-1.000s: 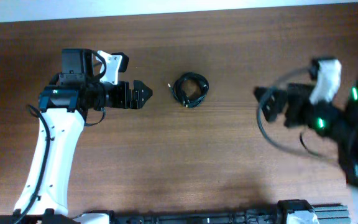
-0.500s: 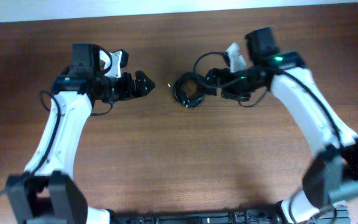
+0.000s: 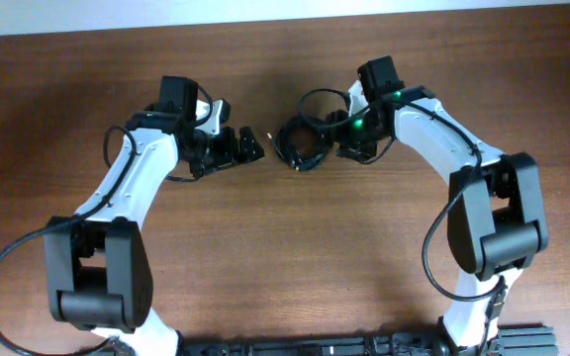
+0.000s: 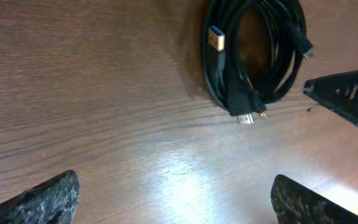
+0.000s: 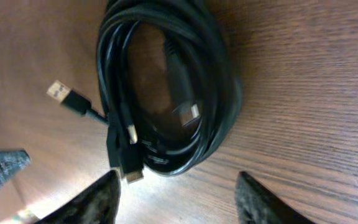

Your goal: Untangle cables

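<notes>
— Both arms nearer the middle than half a second ago; left gripper (image 3: 255,144) moved in towards the coil, right gripper (image 3: 331,138) drawn close against its other side. Confirm?

— Confirmed. The cables (image 3: 295,158) themselves lie where they were, one tight black coil on the brown table (image 3: 285,267), upper centre, between the two grippers.

— Left tool state?

— Left wrist view: left gripper (image 4: 176,202) fingers spread wide, nothing between them. Coil (image 4: 229,93) lies ahead of it, apart, flat on the wood. Gold-tipped plug (image 4: 216,38) sticks out on the coil's near side.

— Right tool?

— Right wrist view: right gripper (image 5: 179,199) fingers parted, holding nothing, tips just short of the coil (image 5: 222,81). Whether they touch it, cannot tell. Same plug (image 5: 59,93) juts out on the far side, pointing towards the left finger's dark tip at the frame edge.

— Coil condition?

— Wound in several loops, ends sticking out, not separated.
</notes>
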